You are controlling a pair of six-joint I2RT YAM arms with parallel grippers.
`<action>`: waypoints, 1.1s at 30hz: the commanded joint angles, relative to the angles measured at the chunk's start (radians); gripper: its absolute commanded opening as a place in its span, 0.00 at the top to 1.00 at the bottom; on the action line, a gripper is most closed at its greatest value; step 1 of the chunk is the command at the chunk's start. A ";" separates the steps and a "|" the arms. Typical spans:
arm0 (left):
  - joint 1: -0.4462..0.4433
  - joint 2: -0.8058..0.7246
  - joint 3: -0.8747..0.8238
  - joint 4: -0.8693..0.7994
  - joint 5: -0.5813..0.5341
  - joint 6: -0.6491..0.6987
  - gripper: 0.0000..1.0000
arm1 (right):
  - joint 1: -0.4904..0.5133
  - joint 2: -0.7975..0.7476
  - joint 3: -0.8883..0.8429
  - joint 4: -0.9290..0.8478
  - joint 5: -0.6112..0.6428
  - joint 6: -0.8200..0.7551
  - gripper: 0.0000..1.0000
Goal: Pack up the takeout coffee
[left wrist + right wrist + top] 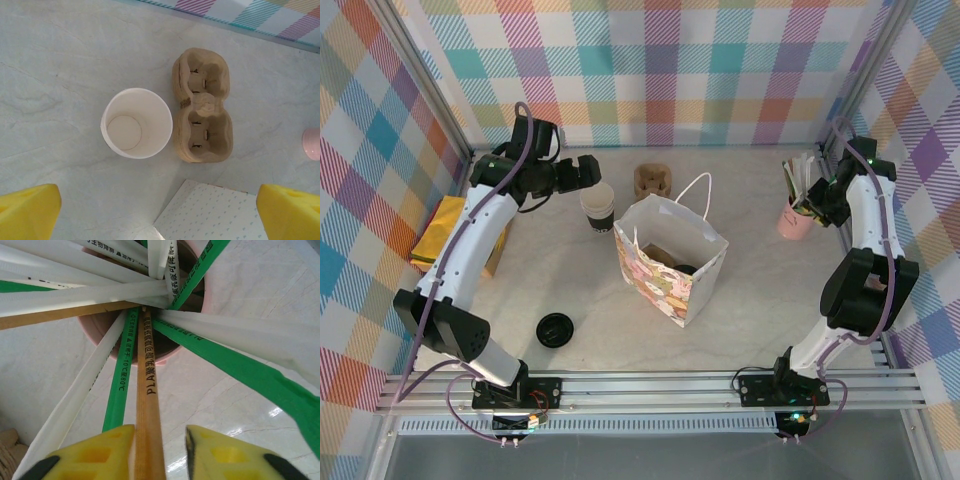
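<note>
The left arm (470, 240) arches forward, and the left gripper (160, 212) points down with its jaws spread wide. The right arm (872, 215) reaches far right, and the right gripper (160, 454) has its jaws narrowly apart.

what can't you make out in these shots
- Inside of the paper bag, top view: its walls hide all but a brown piece and a dark round patch; what it is cannot be told.
- Right gripper on the brown straw, right wrist view: the bottom edge cuts the fingers, so a pinch is unsure.
- Pink cup inside, same view: straws cover it.
</note>
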 commanded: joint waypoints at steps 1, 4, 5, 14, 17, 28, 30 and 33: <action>0.012 0.007 0.031 -0.005 0.001 0.018 0.00 | -0.006 -0.013 0.038 -0.005 -0.007 -0.002 0.78; 0.012 0.013 0.034 -0.003 0.001 0.021 0.00 | -0.005 -0.024 0.056 -0.029 0.013 -0.007 0.86; 0.012 0.015 0.034 -0.003 0.002 0.021 0.00 | -0.004 -0.028 0.065 -0.039 0.015 -0.011 0.89; 0.012 0.016 0.029 0.005 0.010 0.021 0.00 | -0.003 -0.107 0.137 -0.153 0.049 -0.032 0.90; 0.012 0.020 0.031 0.009 0.019 0.020 0.00 | -0.001 -0.138 0.163 -0.179 0.060 -0.040 0.90; 0.012 0.015 0.033 0.023 0.035 0.015 0.00 | -0.001 -0.223 0.351 -0.317 0.028 -0.052 0.89; 0.012 0.015 0.032 0.024 0.037 0.015 0.00 | 0.000 -0.243 0.389 -0.335 -0.008 -0.057 0.88; 0.012 0.012 0.034 0.030 0.039 0.015 0.00 | 0.006 -0.284 0.424 -0.327 -0.134 -0.067 0.88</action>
